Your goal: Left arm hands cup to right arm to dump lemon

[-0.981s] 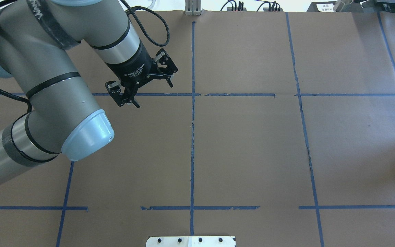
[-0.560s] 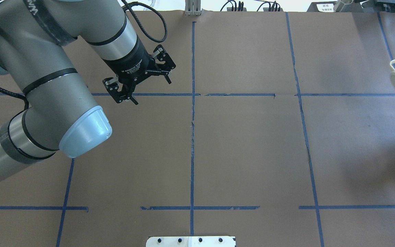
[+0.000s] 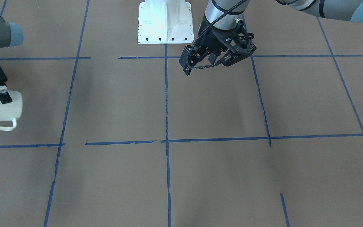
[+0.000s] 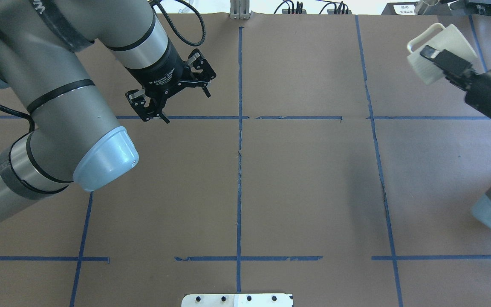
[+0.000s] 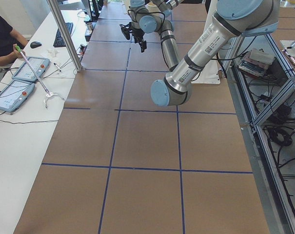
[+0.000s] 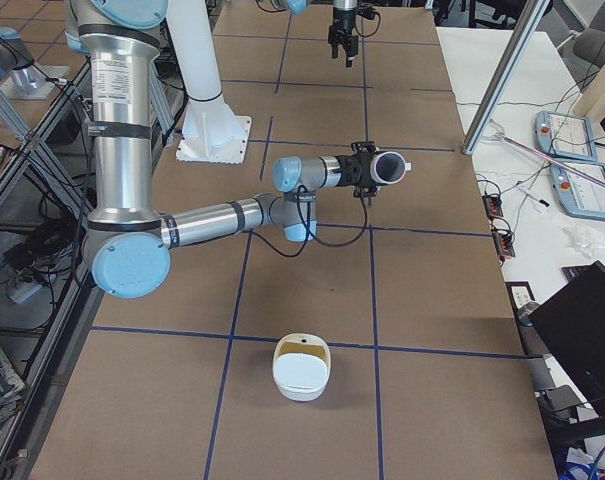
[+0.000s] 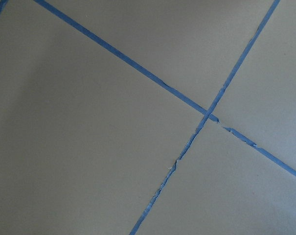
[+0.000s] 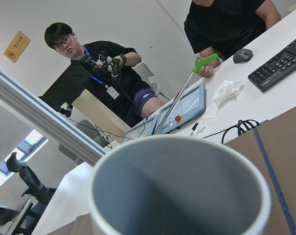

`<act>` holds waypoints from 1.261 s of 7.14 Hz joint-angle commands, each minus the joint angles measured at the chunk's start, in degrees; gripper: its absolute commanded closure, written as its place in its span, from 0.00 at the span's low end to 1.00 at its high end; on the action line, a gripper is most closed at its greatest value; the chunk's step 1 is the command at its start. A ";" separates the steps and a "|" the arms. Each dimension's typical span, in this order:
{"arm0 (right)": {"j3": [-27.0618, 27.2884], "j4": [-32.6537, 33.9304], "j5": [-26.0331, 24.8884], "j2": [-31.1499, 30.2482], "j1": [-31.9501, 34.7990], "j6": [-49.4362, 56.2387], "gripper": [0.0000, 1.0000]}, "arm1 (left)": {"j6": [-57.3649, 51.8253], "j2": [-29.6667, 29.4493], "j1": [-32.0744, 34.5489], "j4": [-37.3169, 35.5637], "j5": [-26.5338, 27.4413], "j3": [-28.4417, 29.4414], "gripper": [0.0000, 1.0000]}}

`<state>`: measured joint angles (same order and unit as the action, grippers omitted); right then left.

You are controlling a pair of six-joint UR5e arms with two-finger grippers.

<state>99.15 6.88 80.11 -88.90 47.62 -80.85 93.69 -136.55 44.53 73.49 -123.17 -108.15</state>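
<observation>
We've got the left end effector [image 4: 186, 106] above the worktop [image 4: 313, 192] just left of the centre line, far half, the right end effector [image 4: 437, 57] far right with the cup [image 4: 456, 40] sideways between its fingers, and a container [image 6: 301, 375] on the worktop further right.

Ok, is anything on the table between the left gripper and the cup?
No. In the overhead view the stretch from the left gripper to the cup is bare brown tabletop crossed by blue tape lines.
</observation>
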 commanded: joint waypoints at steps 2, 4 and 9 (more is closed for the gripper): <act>-0.71 16.18 -24.57 14.57 -18.91 20.39 0.97 | -2.27 -1.26 -0.06 0.43 0.91 0.74 0.00; -4.82 25.86 -35.51 22.86 -26.85 23.45 0.97 | -4.56 -5.89 -0.15 0.34 1.79 4.84 0.00; -8.01 37.23 -45.19 32.38 -33.81 28.46 0.97 | -4.57 -14.00 -0.76 -0.28 1.70 14.96 0.01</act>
<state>91.26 43.05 37.57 -57.46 15.53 -52.95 89.13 -149.68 44.03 73.24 -121.47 -95.08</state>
